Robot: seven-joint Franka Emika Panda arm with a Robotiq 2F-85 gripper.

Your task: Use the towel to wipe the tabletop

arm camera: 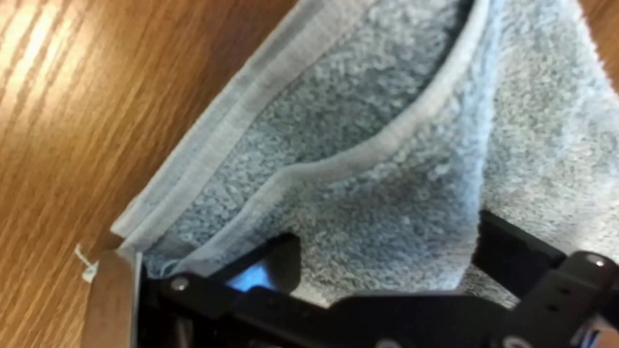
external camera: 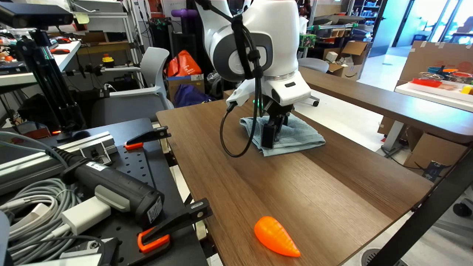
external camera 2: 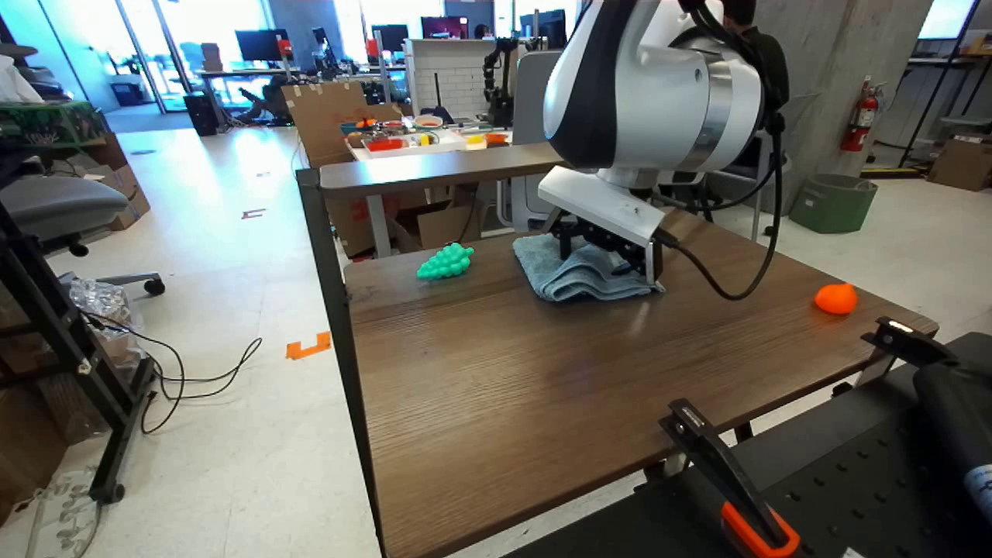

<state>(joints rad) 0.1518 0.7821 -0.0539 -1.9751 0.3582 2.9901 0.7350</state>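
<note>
The towel [external camera: 292, 136] is a folded pale blue-grey cloth lying on the dark brown tabletop [external camera: 221, 162]. It also shows in an exterior view [external camera 2: 546, 267] and fills much of the wrist view [arm camera: 348, 106], with a raised fold in its middle. The tabletop also shows in an exterior view [external camera 2: 504, 387] and in the wrist view [arm camera: 72, 159]. My gripper [arm camera: 389, 249] points down at the towel, its fingers wide apart on either side of the fold. In the exterior views the gripper [external camera: 274, 133] [external camera 2: 595, 260] is low, at the towel. The fingertips' lower ends are partly hidden by cloth.
An orange carrot-shaped object [external camera: 276, 236] lies near one end of the tabletop. A green grape-like toy [external camera 2: 446, 262] lies near the other end. Black-and-orange clamps [external camera: 155, 236] and a dark cart [external camera: 133, 166] with a black tool and cables line one long side.
</note>
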